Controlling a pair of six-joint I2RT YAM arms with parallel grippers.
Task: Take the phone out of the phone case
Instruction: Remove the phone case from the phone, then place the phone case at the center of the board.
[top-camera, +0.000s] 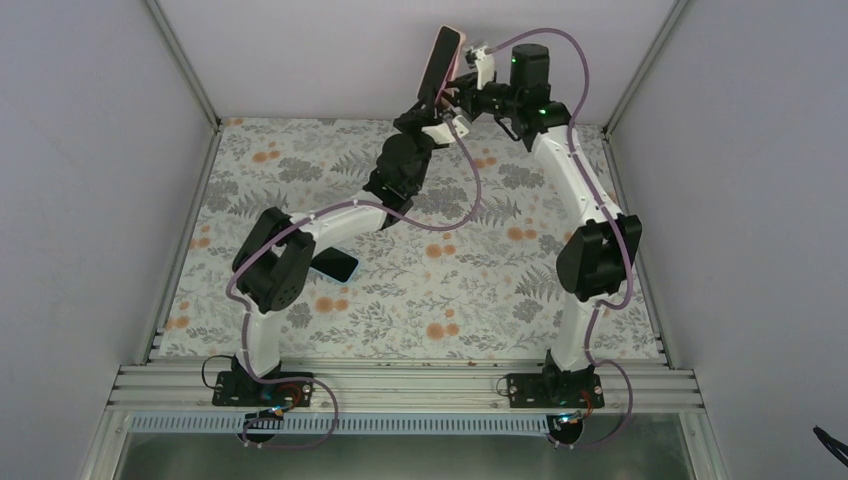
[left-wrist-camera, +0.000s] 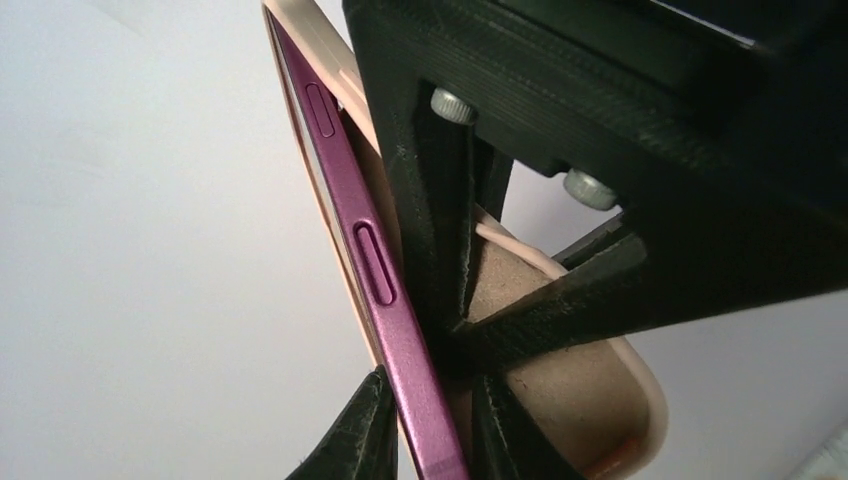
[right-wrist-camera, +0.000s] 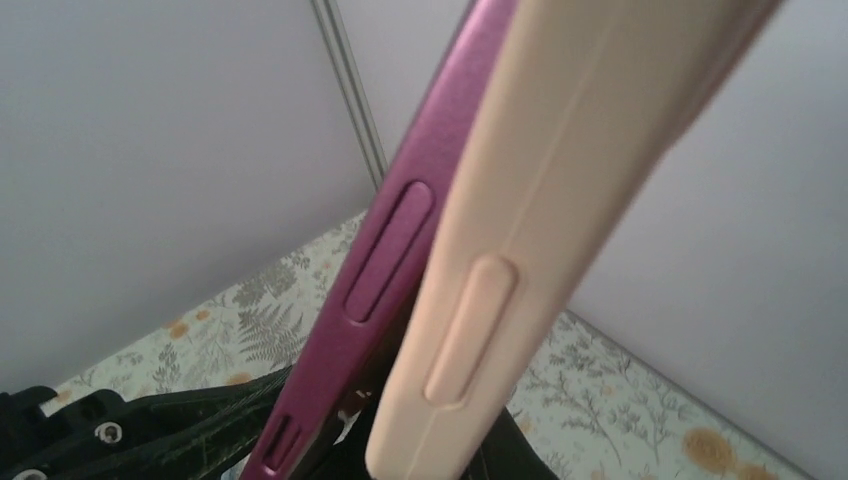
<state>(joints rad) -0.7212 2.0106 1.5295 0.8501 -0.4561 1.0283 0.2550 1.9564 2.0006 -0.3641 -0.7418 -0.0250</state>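
Both arms hold the phone up high at the back of the table. The purple phone (top-camera: 438, 60) stands nearly upright with its peach case (top-camera: 457, 50) behind it. My left gripper (top-camera: 432, 105) is shut on the phone's lower edge; in the left wrist view its fingers (left-wrist-camera: 360, 435) pinch the purple rim (left-wrist-camera: 385, 290). My right gripper (top-camera: 463, 85) grips the case wall (right-wrist-camera: 520, 200), which has come away from the phone (right-wrist-camera: 390, 250) at its lower end. The case's brown inside (left-wrist-camera: 580, 390) shows. The right gripper (right-wrist-camera: 420, 465) sits at the bottom edge of its own view.
A dark flat phone-like object (top-camera: 336, 265) lies on the floral tablecloth (top-camera: 450, 290), partly under the left arm's elbow. White walls and metal corner posts (top-camera: 185, 60) close in the back and sides. The left gripper's black body (right-wrist-camera: 120, 430) is close below the phone.
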